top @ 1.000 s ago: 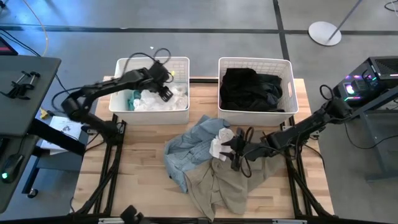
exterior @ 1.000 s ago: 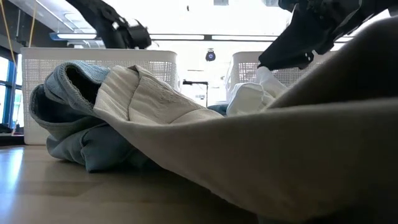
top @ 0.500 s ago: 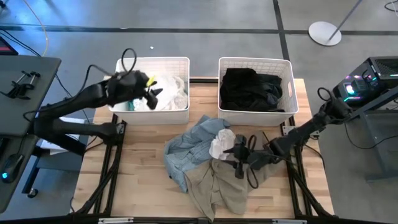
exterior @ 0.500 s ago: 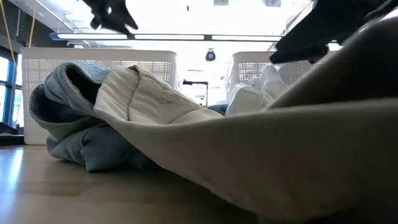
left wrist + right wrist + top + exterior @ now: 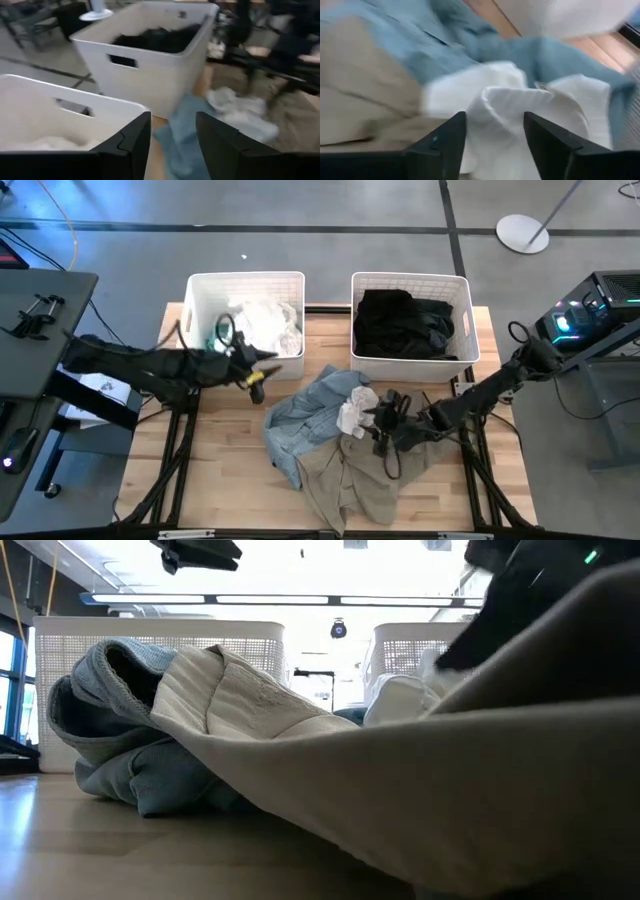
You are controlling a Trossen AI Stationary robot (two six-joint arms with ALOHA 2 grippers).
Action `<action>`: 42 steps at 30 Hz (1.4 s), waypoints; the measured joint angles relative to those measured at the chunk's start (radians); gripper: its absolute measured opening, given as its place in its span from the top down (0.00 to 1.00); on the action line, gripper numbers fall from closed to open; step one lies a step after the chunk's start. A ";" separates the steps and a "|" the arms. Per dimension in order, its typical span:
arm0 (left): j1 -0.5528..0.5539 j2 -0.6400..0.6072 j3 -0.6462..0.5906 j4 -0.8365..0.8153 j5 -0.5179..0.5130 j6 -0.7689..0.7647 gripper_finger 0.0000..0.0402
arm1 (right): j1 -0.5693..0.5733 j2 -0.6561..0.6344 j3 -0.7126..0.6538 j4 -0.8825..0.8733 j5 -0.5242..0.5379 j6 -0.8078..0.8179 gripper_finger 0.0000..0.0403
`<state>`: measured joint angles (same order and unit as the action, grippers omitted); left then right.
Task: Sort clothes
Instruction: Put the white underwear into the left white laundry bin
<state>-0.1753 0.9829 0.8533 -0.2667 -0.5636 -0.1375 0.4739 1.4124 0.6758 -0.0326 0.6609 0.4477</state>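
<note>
No legible writing. Right pincer (image 5: 492, 131) fingers apart, at the white garment (image 5: 353, 412) on the bench (image 5: 225, 450) pile, between denim garment (image 5: 305, 412) and beige garment (image 5: 355, 480). Left pincer (image 5: 170, 142) apart, empty, by left basket (image 5: 246, 364). Black clothes (image 5: 405, 322) in right basket (image 5: 465, 320).

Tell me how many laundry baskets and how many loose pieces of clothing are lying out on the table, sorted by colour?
White plastic lattice baskets: 2 (left basket, right basket)
Light blue denim garment: 1
White fabric garment: 1
Beige fabric garment: 1
Total: 5
</note>
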 joint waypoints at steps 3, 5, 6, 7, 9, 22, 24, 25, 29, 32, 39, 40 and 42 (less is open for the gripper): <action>-0.049 0.026 -0.046 0.036 0.000 -0.019 0.64 | -0.068 0.052 0.000 -0.019 -0.028 0.020 0.43; -0.079 0.046 -0.066 0.061 -0.001 -0.044 0.64 | -0.106 0.094 0.000 -0.009 -0.063 0.033 0.38; -0.094 0.056 -0.076 0.076 -0.002 -0.048 0.64 | -0.125 0.117 0.000 0.000 -0.086 0.039 0.37; -0.112 0.068 -0.086 0.100 -0.013 -0.036 0.64 | -0.141 0.140 0.000 0.010 -0.112 0.042 0.36; -0.158 0.103 -0.092 0.155 -0.062 0.014 0.64 | -0.166 0.183 0.000 0.027 -0.151 0.041 0.37; -0.353 0.355 -0.092 0.619 -0.274 0.499 0.64 | -0.140 0.162 0.036 0.186 -0.117 -0.054 0.94; -0.370 0.393 -0.092 0.671 -0.367 0.551 0.65 | -0.122 0.109 0.051 0.168 -0.076 -0.063 0.90; -0.373 0.409 -0.092 0.689 -0.394 0.563 0.66 | -0.113 0.082 0.058 0.153 -0.055 -0.066 0.88; -0.372 0.461 -0.092 0.693 -0.364 0.532 0.67 | -0.068 -0.013 0.069 0.155 0.013 -0.123 0.89; -0.367 0.504 -0.092 0.725 -0.246 0.508 0.67 | -0.038 -0.053 0.069 0.200 0.020 -0.180 0.94; -0.327 0.631 -0.091 1.052 0.095 0.579 0.67 | -0.005 -0.051 0.069 0.266 -0.015 -0.246 0.93; -0.321 0.647 -0.091 1.090 0.109 0.593 0.67 | -0.004 -0.050 0.069 0.263 -0.015 -0.245 0.92; -0.309 0.672 -0.091 1.158 0.104 0.619 0.67 | -0.002 -0.046 0.069 0.268 -0.015 -0.242 0.91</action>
<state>-0.4848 1.6549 0.7620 0.8911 -0.4601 0.4810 0.4717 1.3660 0.7448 0.2355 0.6456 0.2054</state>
